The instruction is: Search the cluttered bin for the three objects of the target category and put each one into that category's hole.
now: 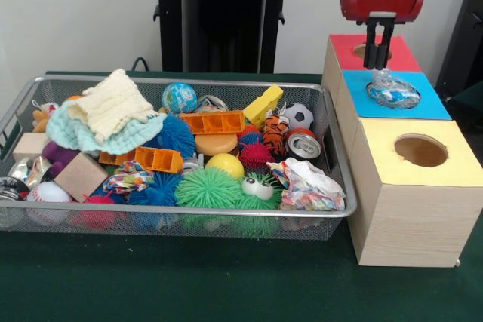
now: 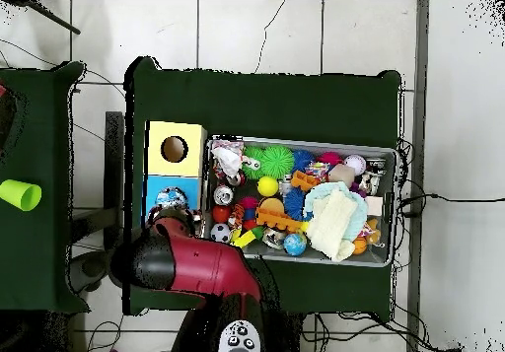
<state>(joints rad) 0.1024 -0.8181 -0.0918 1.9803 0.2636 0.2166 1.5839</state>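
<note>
The bin (image 1: 189, 213) of silver wire mesh sits on the green table, full of toys; it also shows in the overhead view (image 2: 393, 185). To its right stands the blue-topped box (image 1: 430, 103). A crumpled clear and blue wrapper (image 1: 392, 90) rests on that box's hole and covers nearly all of it. My gripper (image 1: 379, 54) hangs straight above the wrapper with its two black fingers slightly apart and nothing between them. In the overhead view the red arm (image 2: 192, 261) hides the gripper, and the wrapper (image 2: 170, 198) shows on the blue top.
A red-topped box (image 1: 343, 47) stands behind the blue one and a yellow-topped box (image 1: 453, 175) with an open hole (image 1: 420, 151) in front. The bin holds a knit cloth (image 1: 109, 103), spiky balls, a drink can (image 1: 303, 145) and crumpled paper (image 1: 308, 185).
</note>
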